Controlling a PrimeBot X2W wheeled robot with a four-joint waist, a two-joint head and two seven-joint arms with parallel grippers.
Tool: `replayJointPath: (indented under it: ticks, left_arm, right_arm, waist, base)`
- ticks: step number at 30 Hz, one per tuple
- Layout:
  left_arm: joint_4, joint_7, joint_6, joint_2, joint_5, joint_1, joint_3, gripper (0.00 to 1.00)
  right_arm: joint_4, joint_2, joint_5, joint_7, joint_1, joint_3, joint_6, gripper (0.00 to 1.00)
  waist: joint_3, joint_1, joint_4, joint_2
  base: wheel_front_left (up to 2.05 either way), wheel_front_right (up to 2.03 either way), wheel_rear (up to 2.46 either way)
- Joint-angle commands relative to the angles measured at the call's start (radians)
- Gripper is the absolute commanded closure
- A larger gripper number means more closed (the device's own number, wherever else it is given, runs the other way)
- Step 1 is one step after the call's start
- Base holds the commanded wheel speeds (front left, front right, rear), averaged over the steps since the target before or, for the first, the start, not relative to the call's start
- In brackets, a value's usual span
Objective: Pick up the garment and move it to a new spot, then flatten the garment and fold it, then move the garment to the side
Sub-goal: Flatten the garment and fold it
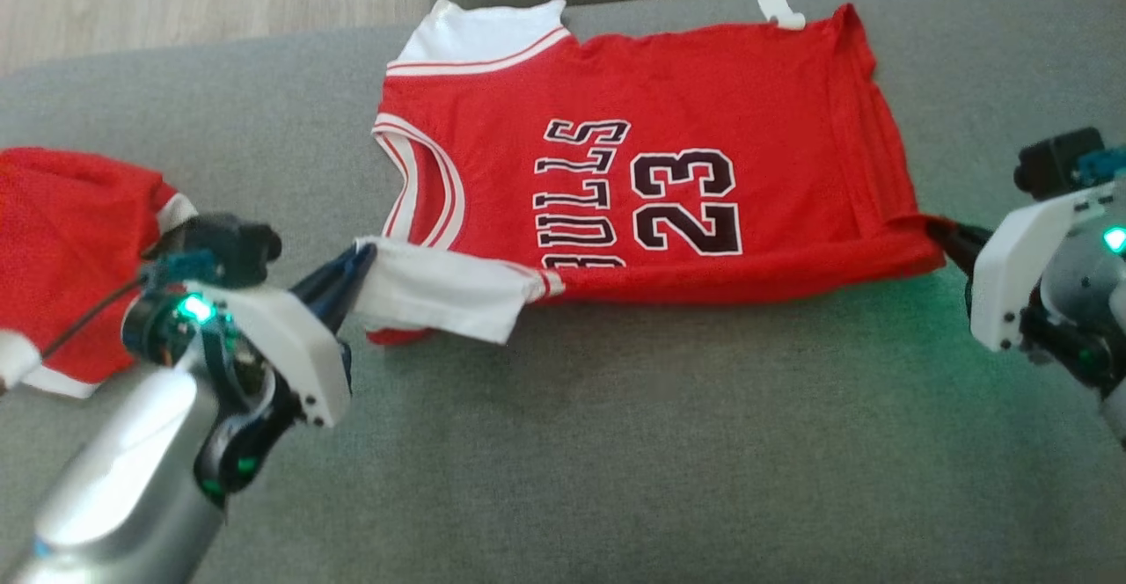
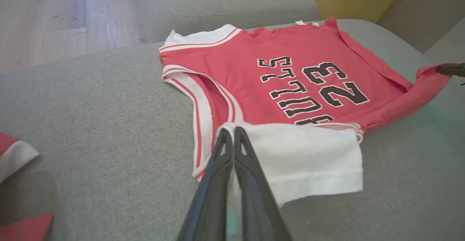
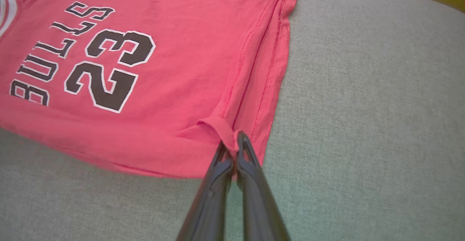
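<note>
At the near edge of the jersey [image 1: 669,83], your left gripper [image 1: 361,259] is clamping the white sleeve [image 1: 440,289], your right gripper [image 1: 937,232] the hem corner [image 1: 910,248]. The jersey is lying on the couch [image 1: 616,443], long axis running gripper to gripper, body extending away from both.

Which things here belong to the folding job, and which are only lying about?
Belong to the job:
- red jersey
- left gripper, shut on its white sleeve
- right gripper, shut on its hem corner

Lying about:
- second red garment, at the left
- grey cushion, only the surface underneath
</note>
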Motion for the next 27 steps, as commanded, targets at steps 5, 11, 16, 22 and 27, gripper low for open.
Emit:
replayJointPath:
  ticks: [5, 11, 16, 22, 27]
  left_arm:
    - [0.057, 0.016, -0.020, 0.013, 0.018, -0.148, 0.031, 1.00]
    - [0.180, 0.042, -0.043, -0.001, 0.041, -0.260, -0.011, 1.00]
    - [0.254, 0.051, -0.053, -0.013, 0.054, -0.328, -0.047, 1.00]
    - [0.329, 0.060, -0.060, -0.034, 0.068, -0.419, -0.102, 1.00]
    - [0.392, 0.048, -0.062, -0.050, 0.078, -0.498, -0.146, 1.00]
  right_arm:
    - [0.014, 0.000, -0.027, 0.001, -0.076, 0.003, -0.001, 1.00]
    - [0.077, 0.026, -0.053, -0.015, -0.143, 0.039, -0.001, 1.00]
    - [0.121, 0.048, -0.061, -0.040, -0.187, 0.064, -0.001, 1.00]
    - [0.185, 0.069, -0.074, -0.078, -0.244, 0.085, -0.001, 1.00]
    - [0.252, 0.087, -0.102, -0.110, -0.303, 0.100, -0.001, 1.00]
  waist:
    - [0.043, -0.0002, -0.001, 0.0000]
    - [0.081, -0.0002, -0.008, 0.0000]
    - [0.109, -0.0002, -0.013, 0.0000]
    - [0.145, -0.0002, -0.016, 0.0000]
    - [0.174, -0.0002, -0.022, 0.0000]
  base:
    - [0.00, 0.00, 0.00]
    - [0.00, 0.00, 0.00]
    - [0.00, 0.00, 0.00]
    - [0.00, 0.00, 0.00]
    - [0.00, 0.00, 0.00]
